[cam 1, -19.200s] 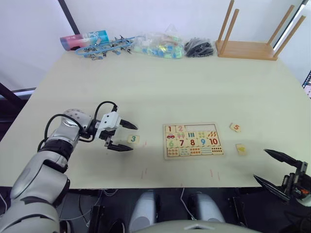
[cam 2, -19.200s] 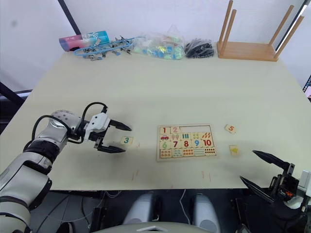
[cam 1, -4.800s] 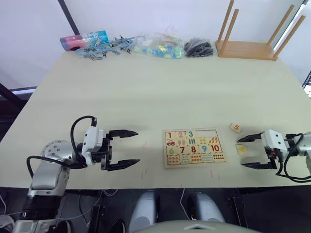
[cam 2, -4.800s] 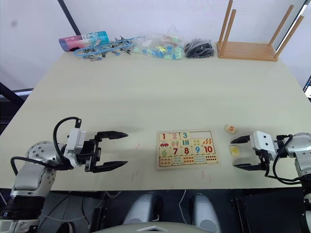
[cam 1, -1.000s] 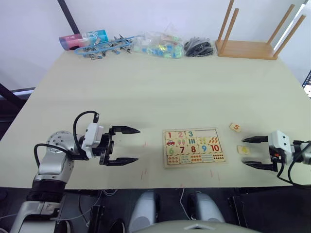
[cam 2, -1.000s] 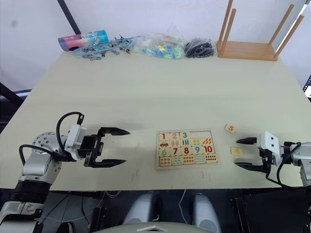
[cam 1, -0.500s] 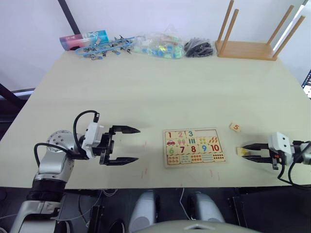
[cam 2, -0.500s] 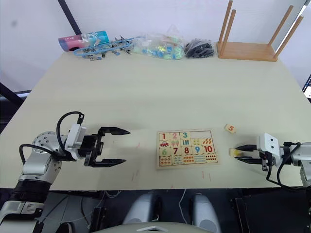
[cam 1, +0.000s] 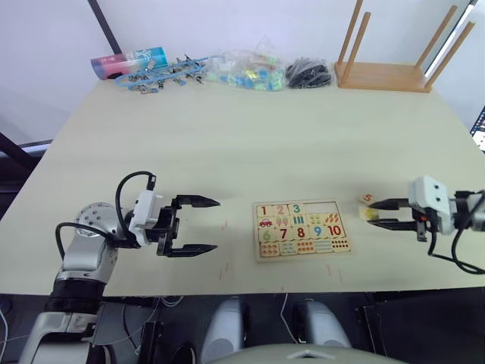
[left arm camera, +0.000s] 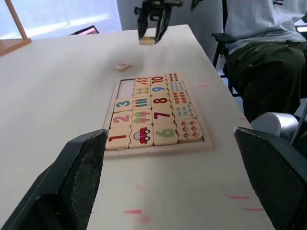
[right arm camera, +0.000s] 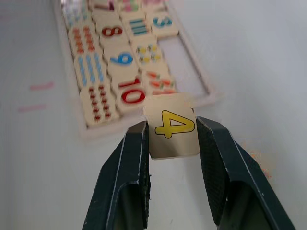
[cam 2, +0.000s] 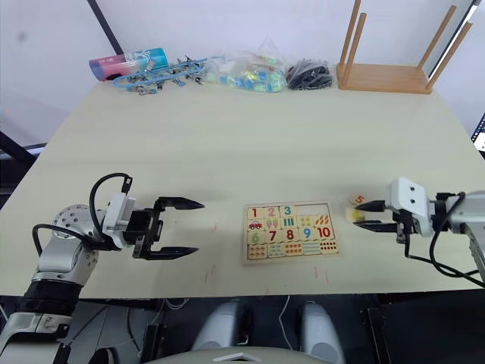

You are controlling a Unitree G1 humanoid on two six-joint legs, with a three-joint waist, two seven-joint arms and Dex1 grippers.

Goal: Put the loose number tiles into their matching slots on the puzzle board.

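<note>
The right gripper (right arm camera: pixel 170 139) is clamped on the yellow 4 tile (right arm camera: pixel 171 125), lifted at three o'clock of the puzzle board (cam 1: pixel 303 230), and a tilted tile could jam on the empty slot's (right arm camera: pixel 187 64) rim, while the left gripper (cam 1: pixel 201 224) gapes idle at nine o'clock.

Along the far edge of my table (cam 1: pixel 227 129), at about eleven o'clock, lies a blue and pink tube (cam 1: pixel 130 60) on its side. Just beside it sits a tangle of blue clips (cam 1: pixel 163 73). At twelve o'clock there is a clear bag (cam 1: pixel 246 72) of green and blue pieces, with a bundle of black cable (cam 1: pixel 309 73) just beside it. At one o'clock stands a wooden stand (cam 1: pixel 386 74) with tall dowels. A seated person's dark trousers (left arm camera: pixel 268 72) show beside the table.
</note>
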